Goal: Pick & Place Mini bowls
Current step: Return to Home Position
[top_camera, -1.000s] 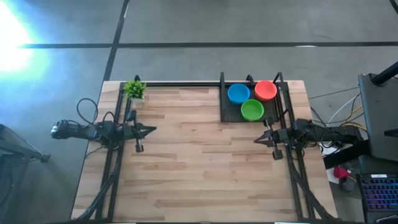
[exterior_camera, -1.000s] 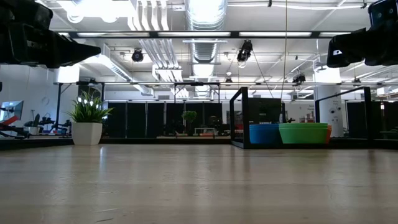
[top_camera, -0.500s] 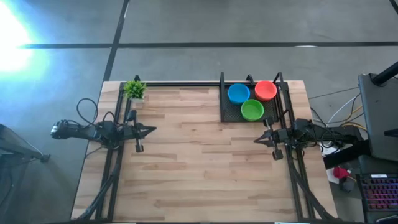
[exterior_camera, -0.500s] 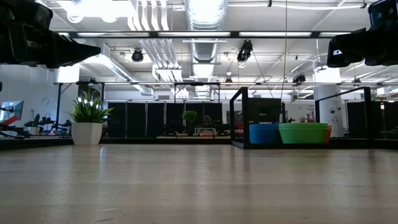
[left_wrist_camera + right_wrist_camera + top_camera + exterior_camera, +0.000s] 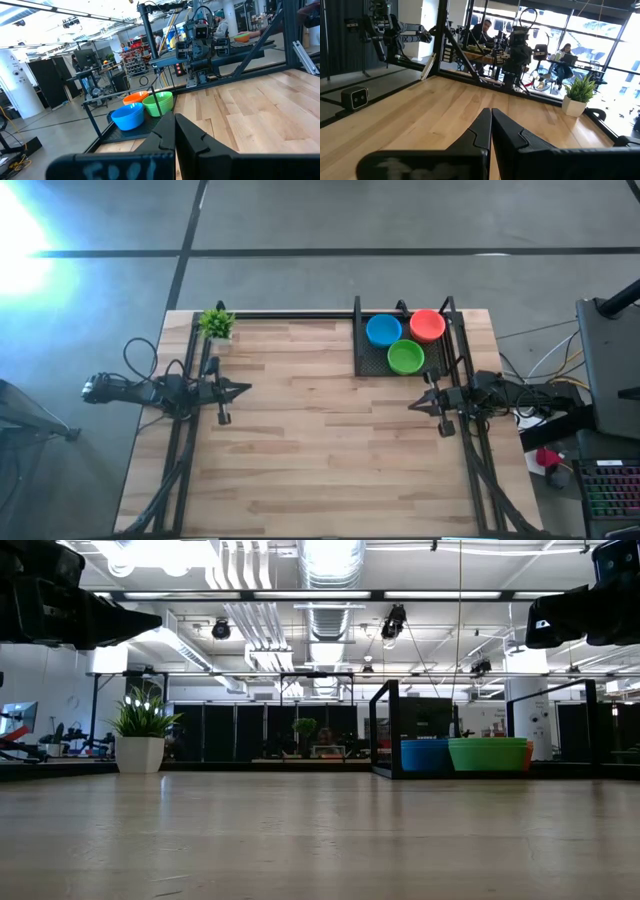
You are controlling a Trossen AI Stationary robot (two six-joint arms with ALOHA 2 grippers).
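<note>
Three stacks of mini bowls stand in a black tray [image 5: 365, 358] at the table's far right: blue [image 5: 383, 330], orange [image 5: 427, 324] and green [image 5: 405, 357]. The low view shows the blue [image 5: 424, 754] and green [image 5: 488, 753] ones; the left wrist view shows blue [image 5: 127, 116], orange [image 5: 135, 97] and green [image 5: 159, 102]. My left gripper [image 5: 247, 388] hovers shut over the table's left side, high above the wood [image 5: 175, 122]. My right gripper [image 5: 412, 406] hovers shut on the right, just nearer than the tray [image 5: 491, 116]. Both hold nothing.
A small potted plant [image 5: 216, 325] stands at the far left corner, also in the low view [image 5: 142, 732] and right wrist view [image 5: 577, 95]. Black frame rails run along the table's left and right sides. People sit in the room beyond.
</note>
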